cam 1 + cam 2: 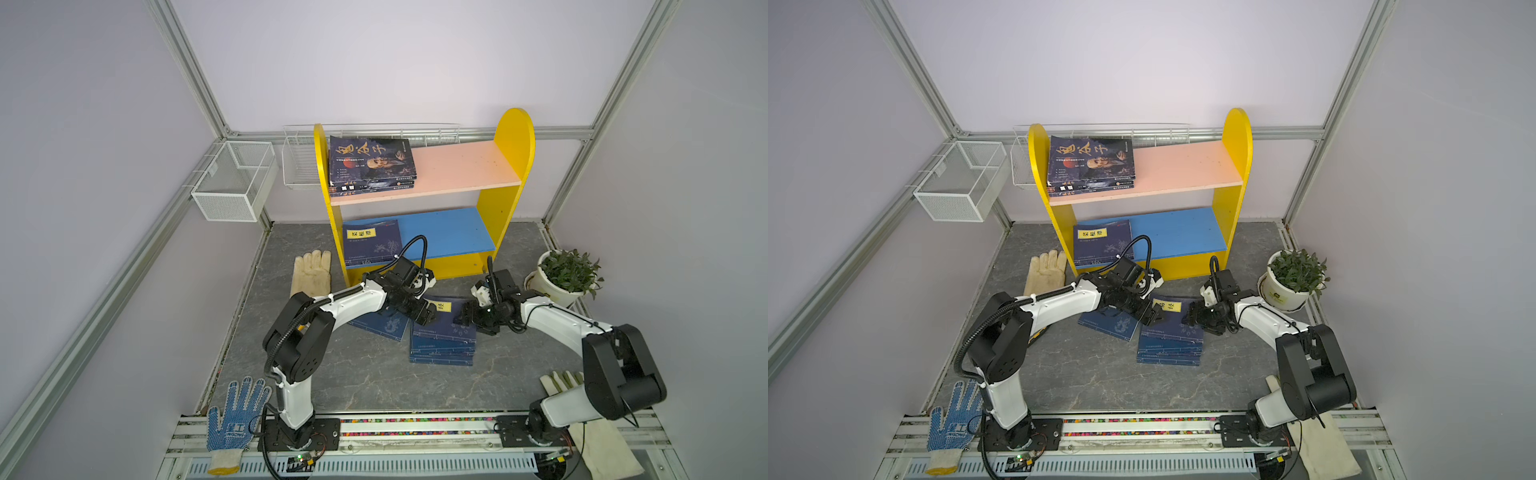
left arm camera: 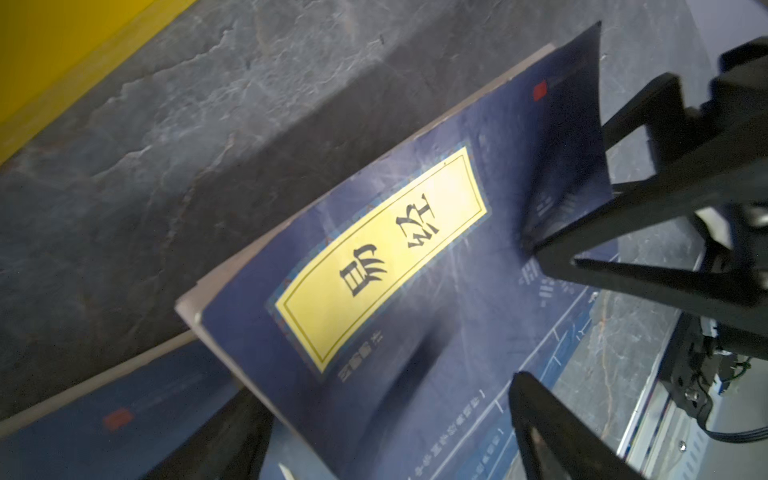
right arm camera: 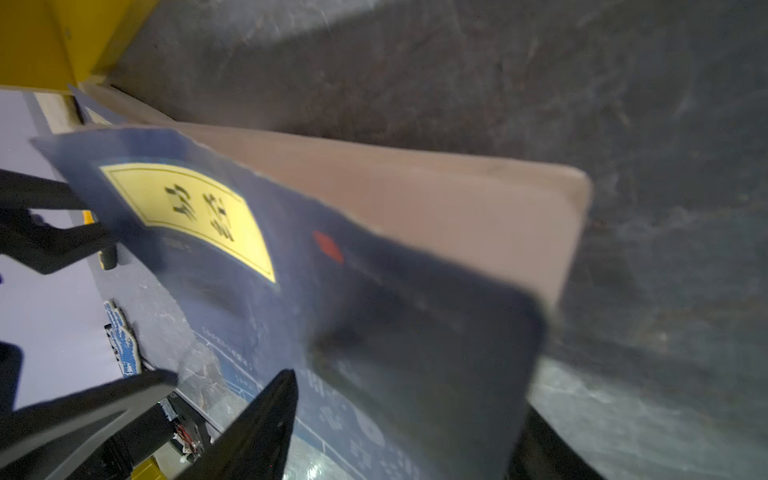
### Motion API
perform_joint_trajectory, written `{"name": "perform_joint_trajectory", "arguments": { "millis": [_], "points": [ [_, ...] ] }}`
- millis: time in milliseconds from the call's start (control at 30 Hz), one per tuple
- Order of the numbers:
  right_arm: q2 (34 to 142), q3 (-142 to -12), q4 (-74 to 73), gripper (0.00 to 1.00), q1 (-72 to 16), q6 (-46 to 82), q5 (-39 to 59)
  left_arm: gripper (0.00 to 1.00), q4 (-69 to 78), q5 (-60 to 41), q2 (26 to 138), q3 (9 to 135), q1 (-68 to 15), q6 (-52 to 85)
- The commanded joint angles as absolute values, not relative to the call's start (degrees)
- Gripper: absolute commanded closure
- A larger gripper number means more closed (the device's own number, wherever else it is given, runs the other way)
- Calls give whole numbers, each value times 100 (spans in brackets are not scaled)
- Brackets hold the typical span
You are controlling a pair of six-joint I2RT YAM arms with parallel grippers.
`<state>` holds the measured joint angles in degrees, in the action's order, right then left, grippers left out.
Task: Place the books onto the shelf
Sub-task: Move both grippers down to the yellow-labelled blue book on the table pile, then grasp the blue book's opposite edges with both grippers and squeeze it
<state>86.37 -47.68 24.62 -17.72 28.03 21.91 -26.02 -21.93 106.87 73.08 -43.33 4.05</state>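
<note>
Lifted navy book (image 2: pixel 257 332), yellow label (image 2: pixel 382 257): 易经. Glossy paperback (image 1: pixel 370 160) on pink upper board (image 1: pixel 465 166): 鬼谷子, large characters. Shelved navy book (image 1: pixel 374 251) on blue lower board (image 1: pixel 449 237): 菜根谭 on yellow strip (image 1: pixel 360 234) (small, slightly blurred). Finer print illegible.

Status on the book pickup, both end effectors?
Left end effector and right end effector open, flanking the top navy book on the floor stack. Its cover corner curls up at the right one. Shelf has bare board space; nothing seen blocking.
</note>
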Motion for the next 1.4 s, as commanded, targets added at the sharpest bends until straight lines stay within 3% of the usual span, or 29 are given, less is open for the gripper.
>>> {"name": "perform_joint_trajectory", "arguments": {
  "millis": [0,100,433,767,1167,1367],
  "points": [
    [8857,-5206,2021,27,-1836,2708,2502,14,-2804,-2039,10741,7154,-4252,463],
    [8913,-5295,2051,27,-1831,2697,2403,18,-2806,-1941,10663,7003,-4183,527],
    [8828,-4751,2014,29,-1375,2667,2562,46,-2928,-2295,10931,7109,-4188,402],
    [8742,-4363,2006,32,-1212,2531,2988,56,-2989,-2381,11210,7274,-4234,354],
    [8052,-4813,2035,34,-1096,2208,3121,67,-3182,-2184,11351,7500,-4377,193],
    [8143,-4875,2291,33,-1143,2118,2409,72,-3182,-2165,11350,7506,-4377,215]
  ]
}}
